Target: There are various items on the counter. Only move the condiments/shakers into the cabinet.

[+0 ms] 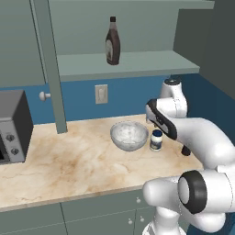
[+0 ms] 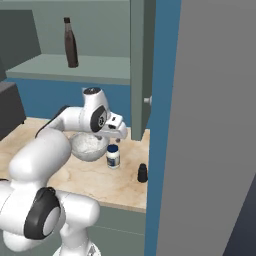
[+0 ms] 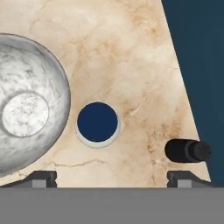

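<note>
The brown syrup bottle [image 1: 112,43] [image 2: 71,45] stands upright on the cabinet shelf [image 1: 151,62]. On the counter [image 1: 73,160], the white jar with the blue lid [image 1: 156,140] [image 2: 113,156] [image 3: 97,124] sits just right of the grey-white marbled bowl [image 1: 129,136] [image 3: 26,105]. The small black shaker [image 1: 185,150] [image 2: 142,172] [image 3: 188,150] stands further right, near the blue wall. My gripper [image 3: 113,177] [image 2: 114,139] hovers open above the jar, pointing down, with nothing between its fingers.
The cabinet's open door edge [image 1: 50,69] [image 2: 137,70] hangs above the counter. A microwave [image 1: 11,128] sits at the counter's left end. A wall outlet [image 1: 101,93] is on the blue backsplash. A tall grey panel [image 2: 215,125] bounds the counter on the right.
</note>
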